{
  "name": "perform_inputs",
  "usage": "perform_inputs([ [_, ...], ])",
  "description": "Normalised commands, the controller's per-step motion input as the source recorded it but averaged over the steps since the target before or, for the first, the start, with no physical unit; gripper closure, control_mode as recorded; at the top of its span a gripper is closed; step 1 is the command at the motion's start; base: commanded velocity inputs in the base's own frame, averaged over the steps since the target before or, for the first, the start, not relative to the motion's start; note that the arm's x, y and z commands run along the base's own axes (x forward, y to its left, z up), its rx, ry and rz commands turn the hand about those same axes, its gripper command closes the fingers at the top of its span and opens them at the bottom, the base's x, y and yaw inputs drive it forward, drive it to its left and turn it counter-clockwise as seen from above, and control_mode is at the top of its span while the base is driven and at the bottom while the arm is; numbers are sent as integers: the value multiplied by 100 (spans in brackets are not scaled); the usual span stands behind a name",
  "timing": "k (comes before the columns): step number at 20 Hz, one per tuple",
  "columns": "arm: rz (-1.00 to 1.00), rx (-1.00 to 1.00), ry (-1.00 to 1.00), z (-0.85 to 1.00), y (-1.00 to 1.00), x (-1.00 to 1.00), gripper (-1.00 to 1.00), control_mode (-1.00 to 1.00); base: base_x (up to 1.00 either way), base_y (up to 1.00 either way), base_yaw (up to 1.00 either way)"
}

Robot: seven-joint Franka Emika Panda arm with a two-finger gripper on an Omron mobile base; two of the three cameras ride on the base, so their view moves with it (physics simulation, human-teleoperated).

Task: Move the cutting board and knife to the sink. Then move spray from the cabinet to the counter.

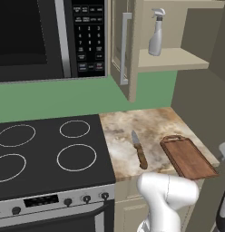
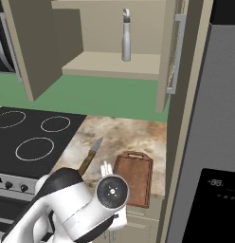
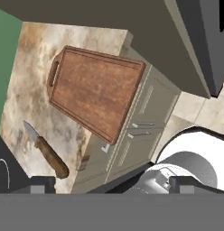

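The reddish-brown cutting board (image 1: 189,157) (image 2: 134,178) (image 3: 95,97) lies flat on the marbled counter (image 1: 150,124) near its front right corner. The knife (image 1: 139,152) (image 2: 90,159) (image 3: 46,151) lies to its left, blade pointing toward the wall. Up in the open cabinet (image 1: 173,59) (image 2: 110,64), the pale spray (image 1: 156,38) (image 2: 126,38) stands upright on the shelf. My gripper (image 3: 114,185) is open and holds nothing. It hangs above the counter's front edge, looking down on board and knife. The sink is out of view.
A black stovetop (image 1: 46,149) borders the counter on the left, with a microwave (image 1: 51,36) above it. The cabinet door (image 1: 125,47) stands swung open over the counter. A tall grey fridge (image 2: 209,142) walls off the right side. Drawer fronts (image 3: 132,135) sit below the counter.
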Motion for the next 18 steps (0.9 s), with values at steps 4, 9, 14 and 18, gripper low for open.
perform_inputs([
  [4,0,11,0,-20,-3,0,-100,-100,0,0,0],
  [9,0,9,-1,-17,-1,0,-100,-100,0,0,0],
  [14,4,12,-8,-17,0,0,-100,-100,0,0,0],
  [18,2,9,-16,-16,0,1,-100,-100,0,0,0],
])
